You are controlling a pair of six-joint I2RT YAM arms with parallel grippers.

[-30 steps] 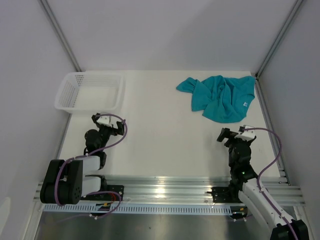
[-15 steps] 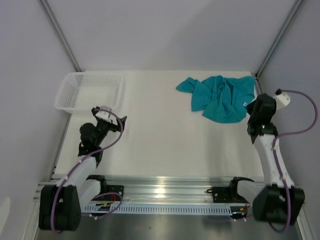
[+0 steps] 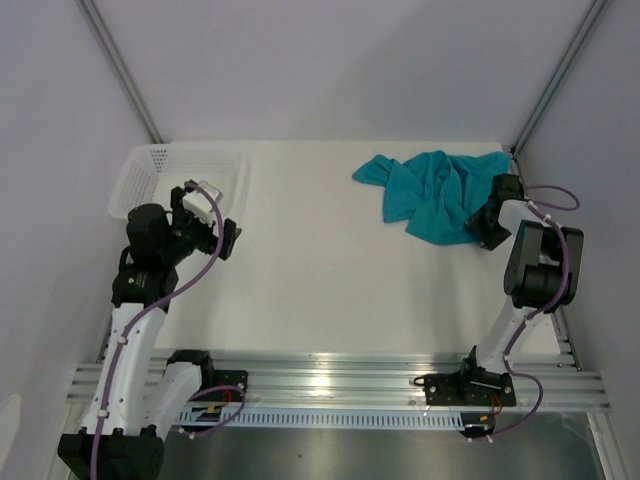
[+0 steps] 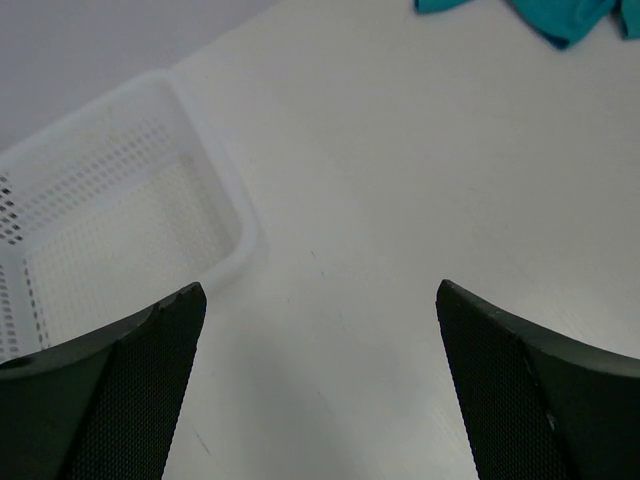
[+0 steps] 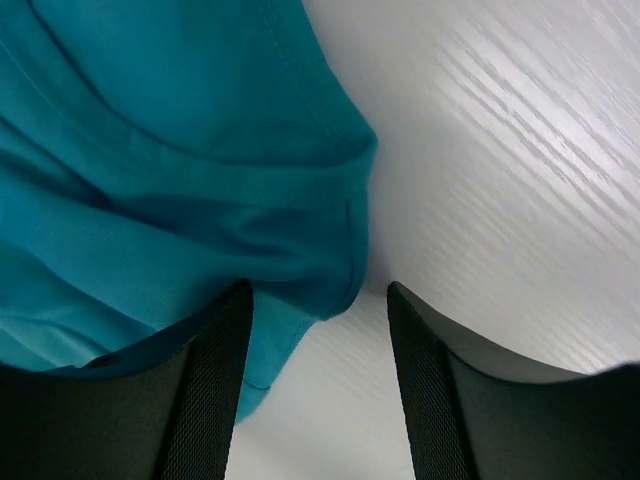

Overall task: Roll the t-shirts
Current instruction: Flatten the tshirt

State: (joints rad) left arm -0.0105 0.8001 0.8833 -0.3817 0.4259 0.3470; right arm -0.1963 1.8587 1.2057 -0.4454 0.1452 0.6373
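Observation:
The teal t-shirt (image 3: 440,195) lies crumpled at the back right of the white table. My right gripper (image 3: 490,226) is down at its right edge. In the right wrist view its jaws stand apart (image 5: 318,300), a hemmed fold of the t-shirt (image 5: 180,180) reaches in between them, and the left finger (image 5: 205,390) touches the cloth while the right finger stands over bare table. My left gripper (image 3: 226,240) hovers open beside the basket, far from the shirt. Nothing lies between its fingers (image 4: 320,290). A corner of the t-shirt (image 4: 560,20) shows at the top of the left wrist view.
A white mesh basket (image 3: 150,165) stands at the back left, its corner (image 4: 235,200) just ahead of my left fingers. The enclosure wall and a metal upright (image 3: 520,140) run close behind the right arm.
The right arm swung from just in front of the shirt to its right edge and lowered onto it. The left arm rose and moved back towards the basket.

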